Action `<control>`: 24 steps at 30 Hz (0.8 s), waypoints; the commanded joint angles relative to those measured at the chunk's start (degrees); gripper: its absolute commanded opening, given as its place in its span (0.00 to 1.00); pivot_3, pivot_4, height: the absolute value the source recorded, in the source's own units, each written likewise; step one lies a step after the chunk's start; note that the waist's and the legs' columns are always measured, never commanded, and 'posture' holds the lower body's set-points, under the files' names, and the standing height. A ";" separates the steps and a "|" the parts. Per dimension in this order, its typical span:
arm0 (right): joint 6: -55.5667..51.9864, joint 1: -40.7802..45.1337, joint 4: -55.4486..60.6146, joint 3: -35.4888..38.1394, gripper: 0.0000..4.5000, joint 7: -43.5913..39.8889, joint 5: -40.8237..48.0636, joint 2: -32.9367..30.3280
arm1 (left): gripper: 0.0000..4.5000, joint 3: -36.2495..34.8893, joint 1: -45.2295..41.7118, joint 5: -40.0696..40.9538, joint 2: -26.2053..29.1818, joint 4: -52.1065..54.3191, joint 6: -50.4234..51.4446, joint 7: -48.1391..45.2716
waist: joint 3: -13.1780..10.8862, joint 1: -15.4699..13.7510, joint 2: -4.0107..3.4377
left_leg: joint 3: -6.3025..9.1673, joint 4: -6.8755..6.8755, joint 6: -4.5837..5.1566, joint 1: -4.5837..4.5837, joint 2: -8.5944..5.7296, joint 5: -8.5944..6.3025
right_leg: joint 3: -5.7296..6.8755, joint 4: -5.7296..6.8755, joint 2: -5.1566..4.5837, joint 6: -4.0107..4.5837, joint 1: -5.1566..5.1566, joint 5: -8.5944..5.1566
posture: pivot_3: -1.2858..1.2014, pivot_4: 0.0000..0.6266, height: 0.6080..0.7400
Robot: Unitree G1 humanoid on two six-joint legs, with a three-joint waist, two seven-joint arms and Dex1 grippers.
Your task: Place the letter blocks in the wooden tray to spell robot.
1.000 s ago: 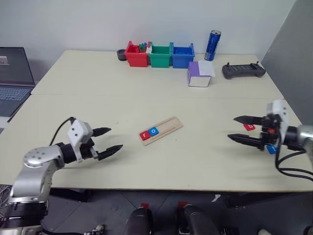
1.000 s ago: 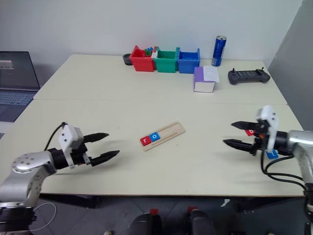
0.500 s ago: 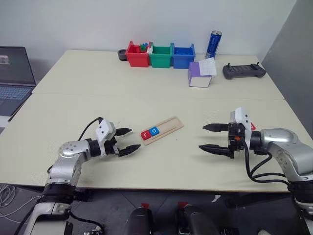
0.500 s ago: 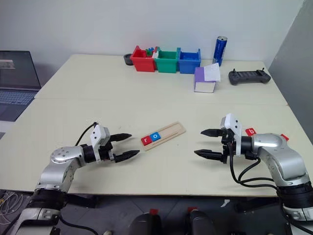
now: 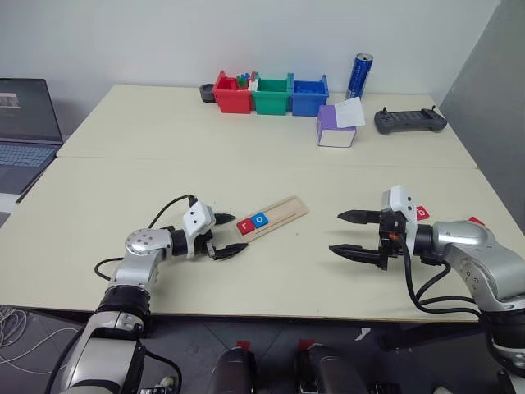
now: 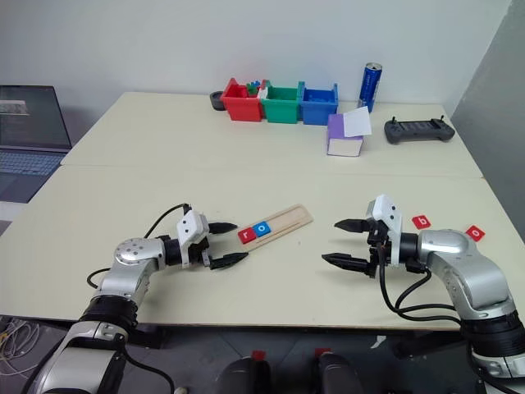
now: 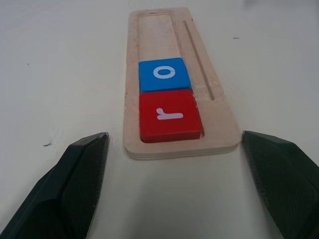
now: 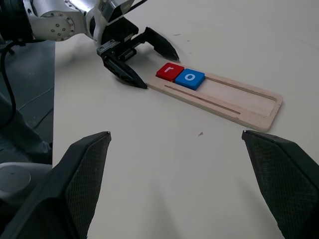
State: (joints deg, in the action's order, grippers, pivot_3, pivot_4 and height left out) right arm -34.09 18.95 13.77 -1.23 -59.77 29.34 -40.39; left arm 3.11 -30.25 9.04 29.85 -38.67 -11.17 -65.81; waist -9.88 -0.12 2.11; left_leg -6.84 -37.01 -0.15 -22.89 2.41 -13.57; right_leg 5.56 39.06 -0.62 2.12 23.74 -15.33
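Observation:
The wooden tray (image 5: 283, 211) lies slanted at the table's middle. A red r block (image 7: 169, 115) and a blue o block (image 7: 163, 74) sit side by side in its groove at the end nearest my left arm. My left gripper (image 5: 238, 232) is open at that end, one finger (image 7: 82, 172) on each side of it, holding nothing. My right gripper (image 5: 335, 232) hovers open and empty to the right of the tray, pointing toward it. Behind my right arm, a red b block (image 6: 421, 221) and a red o block (image 6: 474, 233) lie flat on the table.
Red (image 5: 230, 93), green (image 5: 271, 93) and blue (image 5: 308, 93) bins line the far edge, with a blue can (image 5: 359, 75), a purple and white box (image 5: 335, 125) and a black controller (image 5: 410, 120) to their right. A laptop (image 5: 25, 119) sits at the far left.
My left gripper has moved right and forward up to the tray's near end. My right gripper came left toward the tray, then held still. Both stay open.

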 commanded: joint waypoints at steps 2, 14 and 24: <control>0.96 0.10 2.07 0.68 1.00 0.41 0.37 0.06 | 1.00 1.80 -0.78 -2.84 -1.32 -2.19 -1.31 1.46 | 0.01 0.01 0.00 | 0.01 -0.01 0.00 0.00 0.00 0.00 | 0.01 0.00 0.00 0.00 -0.01 0.00 | 0.52 0.24 1.00; 1.77 -1.13 2.60 -0.07 1.00 1.88 -0.39 1.57 | 0.88 3.71 -4.80 -4.49 -4.03 -7.37 -1.01 -0.11 | 0.11 -0.84 -0.04 | 0.15 -0.07 0.02 0.14 -0.02 0.01 | 0.14 -0.03 -0.01 -0.06 -0.25 0.03 | 0.52 0.24 1.00; 1.44 -5.50 4.33 3.21 1.00 3.76 -0.48 -0.04 | 0.75 6.11 -6.74 -5.17 -4.07 -8.00 -4.73 -6.39 | 0.11 -1.17 -0.03 | 0.20 -0.07 0.02 0.07 -0.04 0.00 | 0.20 -0.10 -0.01 -0.06 -0.24 0.03 | 0.52 0.24 1.00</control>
State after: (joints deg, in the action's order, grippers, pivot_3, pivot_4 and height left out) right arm -33.10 14.00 16.18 -0.70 -56.55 28.30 -39.43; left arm 6.61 -36.96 5.84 26.43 -46.23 -14.56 -69.20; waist -9.78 -1.29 2.07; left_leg -6.64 -37.07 -0.14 -22.84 2.36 -13.57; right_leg 5.75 38.95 -0.63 2.07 23.50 -15.30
